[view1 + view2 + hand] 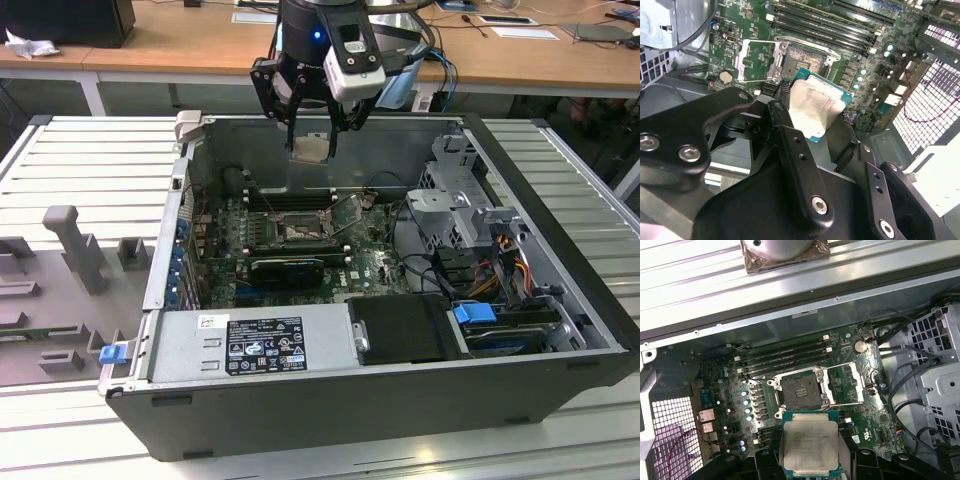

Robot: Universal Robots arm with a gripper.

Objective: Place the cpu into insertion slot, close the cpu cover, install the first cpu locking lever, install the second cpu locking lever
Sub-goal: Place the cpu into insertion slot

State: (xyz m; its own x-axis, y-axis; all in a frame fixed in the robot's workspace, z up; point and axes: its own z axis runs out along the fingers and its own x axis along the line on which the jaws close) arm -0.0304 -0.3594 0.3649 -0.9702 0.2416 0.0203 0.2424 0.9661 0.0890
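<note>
Exterior view: the black claw (311, 138) hangs above an open dark grey computer case (400, 410). Its fingers are closed against the edges of the cpu (310, 148), a small flat square chip with a grey metal top and a green rim. The chip is held clear in the air, touching nothing else.

Well below the claw, on the green motherboard (375, 265), lies the insertion slot (298, 232), a small square socket with a dark frame around a brownish pin field. In the first wrist view the slot (801, 390) is bare, and the chip sits between it and the camera, apart from it. Just beside the slot, the cpu cover (858, 382), a thin silver metal frame plate with a cut-out centre, lies swung open off the socket.

As I judge it, the first step is under way but not finished. The chip is gripped and carried over the case, not seated. The cover is not closed, so neither locking lever can be fastened yet. All four steps remain.

The case rests under the claw on a ribbed pale grey metal tabletop (80, 150). Beyond the claw stands a wooden tabletop (180, 40) with papers on it.
</note>
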